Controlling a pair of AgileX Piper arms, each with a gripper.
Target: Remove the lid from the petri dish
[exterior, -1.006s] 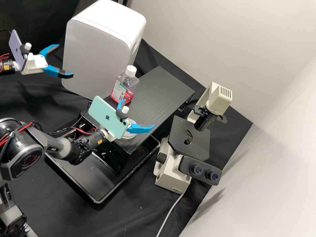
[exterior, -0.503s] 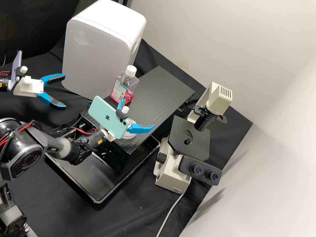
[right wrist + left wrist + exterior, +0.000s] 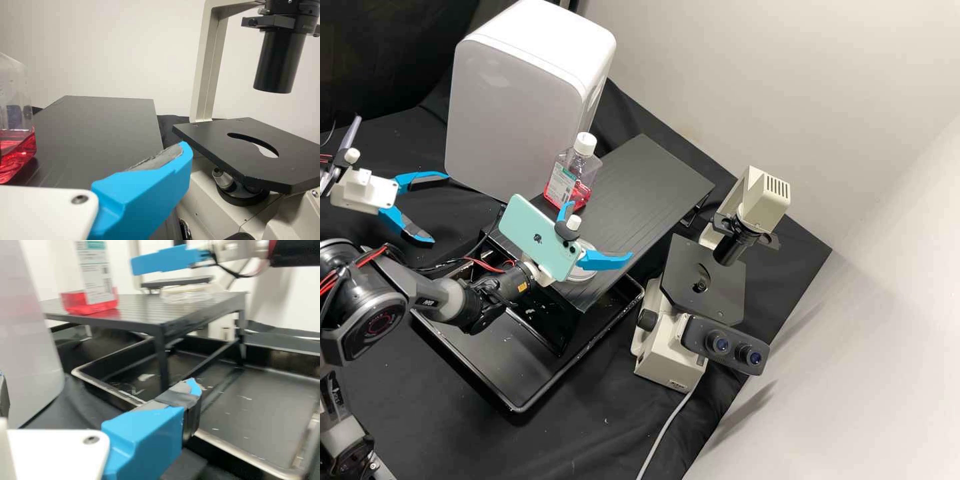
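Just under end effector (image 3: 599,231): petri dish (image 3: 186,293)

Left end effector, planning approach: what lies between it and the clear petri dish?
In the left wrist view, the black metal tray's rim and the black platform's leg.

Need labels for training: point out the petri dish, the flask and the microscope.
petri dish (image 3: 190,293): left wrist view, its clear side wall.
flask (image 3: 570,175): high view, middle of its body.
microscope (image 3: 720,297): high view, its black stage.

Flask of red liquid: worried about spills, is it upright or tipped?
Upright: the flask stands on its base on the black platform, white cap on top.
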